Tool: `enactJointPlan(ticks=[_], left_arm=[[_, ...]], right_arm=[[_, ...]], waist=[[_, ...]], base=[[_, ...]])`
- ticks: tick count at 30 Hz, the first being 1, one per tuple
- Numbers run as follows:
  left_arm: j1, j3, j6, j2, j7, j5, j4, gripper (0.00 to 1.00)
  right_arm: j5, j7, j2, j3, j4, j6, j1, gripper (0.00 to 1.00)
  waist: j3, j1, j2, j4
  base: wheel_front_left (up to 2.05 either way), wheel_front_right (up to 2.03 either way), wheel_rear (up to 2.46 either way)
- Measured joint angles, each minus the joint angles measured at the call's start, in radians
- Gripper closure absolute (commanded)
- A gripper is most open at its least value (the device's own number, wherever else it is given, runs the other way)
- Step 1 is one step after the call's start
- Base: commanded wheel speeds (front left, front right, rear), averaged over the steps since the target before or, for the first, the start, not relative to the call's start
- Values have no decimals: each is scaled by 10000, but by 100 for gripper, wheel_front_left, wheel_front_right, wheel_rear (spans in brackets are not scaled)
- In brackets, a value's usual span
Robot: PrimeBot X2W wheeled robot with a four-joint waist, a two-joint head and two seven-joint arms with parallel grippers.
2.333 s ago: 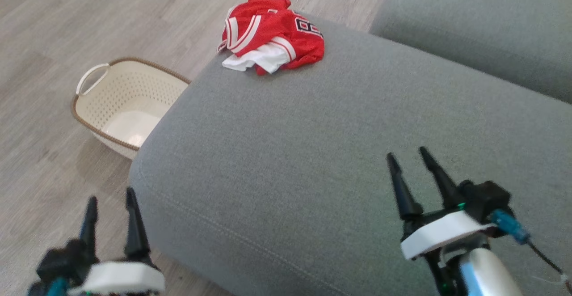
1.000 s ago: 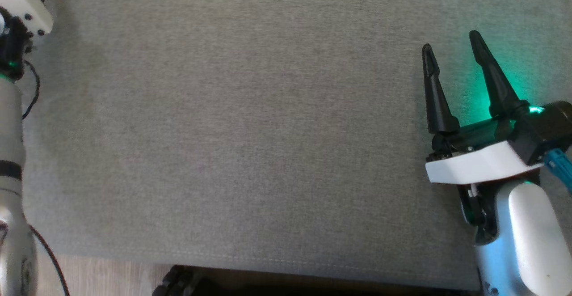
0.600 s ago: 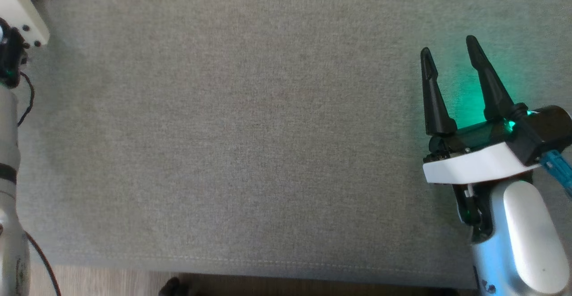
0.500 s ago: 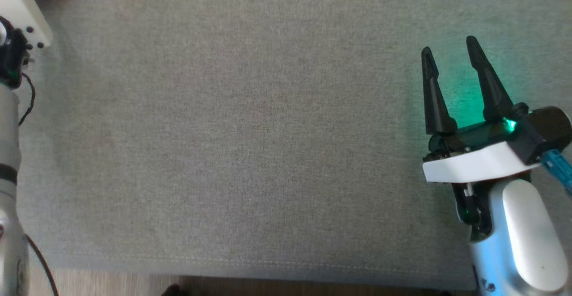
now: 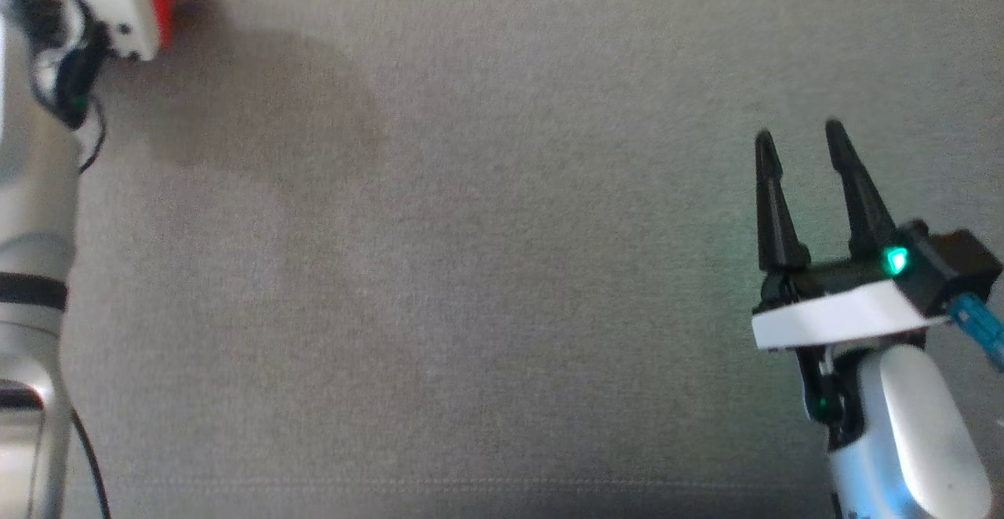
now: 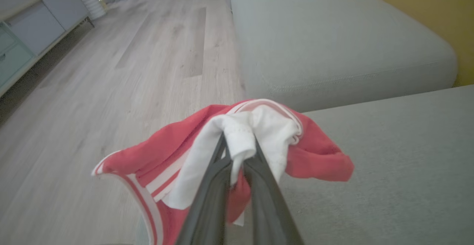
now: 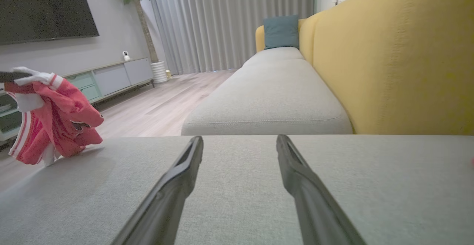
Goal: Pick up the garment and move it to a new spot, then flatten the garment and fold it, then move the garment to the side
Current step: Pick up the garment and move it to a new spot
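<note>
My left claw (image 6: pixel 239 141) is clamped on a white fold of the red garment (image 6: pixel 314 156). The garment hangs bunched at the middle of the left wrist view and shows in the upper left corner of the head view. My right claw (image 5: pixel 798 133) has its fingers apart, at the right of the head view over the grey sofa cushion (image 5: pixel 471 229). The right wrist view shows a second grey cushion (image 7: pixel 266 100) at centre, a yellow backrest (image 7: pixel 389 52) at right, a teal pillow (image 7: pixel 280 31) above, pale curtains (image 7: pixel 229 23) along the top, and wooden floor (image 6: pixel 129 71) at left.
</note>
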Motion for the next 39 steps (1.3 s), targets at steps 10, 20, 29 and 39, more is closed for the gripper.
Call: enactJointPlan(ticks=[10,20,29,39], left_arm=[[867,-1699,-12,-901,447,-1133,-3076,100],[3297,-2635,282,-1801,456,-1756,-4926,100],[6148,-3847,892,-2713,-614,-2155,-4943,63],[6699,-4261,1342,-2731,-2128,-2301,-4798,0]], right_arm=[[203,-117,10,-479,290,0,707,0],[431,-203,12,-328,384,0,1049,0],[468,-257,13,-215,667,0,1041,0],[522,-301,13,-203,1043,0,1045,0]], waist=[[-1420,0,0,-918],[-1449,0,0,-1618],[-1348,0,0,-1702],[-1537,0,0,-1548]], base=[[0,0,0],[0,0,0],[0,0,0],[0,0,0]])
